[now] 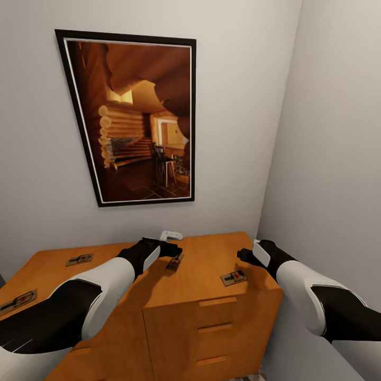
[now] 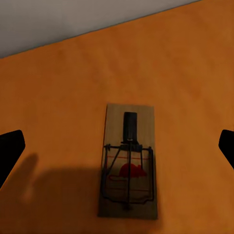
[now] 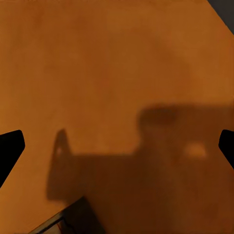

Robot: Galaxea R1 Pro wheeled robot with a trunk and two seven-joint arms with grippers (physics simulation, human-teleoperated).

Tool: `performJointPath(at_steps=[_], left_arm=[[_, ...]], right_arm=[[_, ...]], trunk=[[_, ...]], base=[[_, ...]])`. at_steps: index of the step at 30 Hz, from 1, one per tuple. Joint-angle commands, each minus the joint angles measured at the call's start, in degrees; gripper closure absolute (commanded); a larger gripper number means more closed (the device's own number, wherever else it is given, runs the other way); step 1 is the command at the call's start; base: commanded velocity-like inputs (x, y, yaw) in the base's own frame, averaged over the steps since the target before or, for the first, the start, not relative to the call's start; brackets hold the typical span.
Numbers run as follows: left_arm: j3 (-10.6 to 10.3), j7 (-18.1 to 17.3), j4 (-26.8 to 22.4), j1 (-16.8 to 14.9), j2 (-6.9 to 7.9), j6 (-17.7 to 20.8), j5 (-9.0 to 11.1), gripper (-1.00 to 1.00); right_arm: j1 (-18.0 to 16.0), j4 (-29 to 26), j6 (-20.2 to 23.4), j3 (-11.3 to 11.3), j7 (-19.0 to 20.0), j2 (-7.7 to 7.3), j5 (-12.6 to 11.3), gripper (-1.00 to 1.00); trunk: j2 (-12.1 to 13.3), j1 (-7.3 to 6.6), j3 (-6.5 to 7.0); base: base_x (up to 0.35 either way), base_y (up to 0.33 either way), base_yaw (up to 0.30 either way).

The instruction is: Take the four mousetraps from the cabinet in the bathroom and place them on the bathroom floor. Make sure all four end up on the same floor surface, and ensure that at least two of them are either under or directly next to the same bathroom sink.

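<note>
Pickup step. Four mousetraps lie on the cabinet (image 1: 211, 275) top: two far left (image 1: 18, 300), (image 1: 79, 259), one (image 1: 175, 261) under the left gripper (image 1: 172, 248), fingers spread, one (image 1: 233, 277) beside the right gripper (image 1: 244, 257), also spread. Next move, by my reading: lower left, clamp the board edges.

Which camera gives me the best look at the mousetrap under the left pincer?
The left wrist view: the mousetrap lies whole on the cabinet top, wire and red mouse print clear. The head view shows it small, partly hidden by the left pincer.
</note>
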Motion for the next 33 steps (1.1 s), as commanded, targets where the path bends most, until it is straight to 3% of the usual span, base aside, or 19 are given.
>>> performJointPath(at_steps=[1, 16, 33], left_arm=[[-0.4, 0.0, 0.0, 0.0, 0.00, 0.3, 0.5, -1.00], [-0.4, 0.0, 0.0, 0.0, 0.00, 0.4, 0.5, -1.00], [-0.4, -0.1, 0.0, 0.0, 0.00, 0.3, 0.5, -1.00]], right_arm=[[0.0, -0.1, 0.2, -0.3, -0.4, 0.01, -0.3, -1.00], [0.0, -0.3, 0.0, -0.3, 0.1, 0.01, -0.2, -1.00], [0.0, -0.3, 0.0, -0.3, 0.2, 0.01, -0.2, -1.00]], trunk=[[-0.5, 0.24, -0.27], [-6.5, 3.53, -2.96], [-6.5, 3.53, -2.96]], base=[[0.000, 0.000, 0.000], [0.000, 0.000, 0.000], [0.000, 0.000, 0.000]])
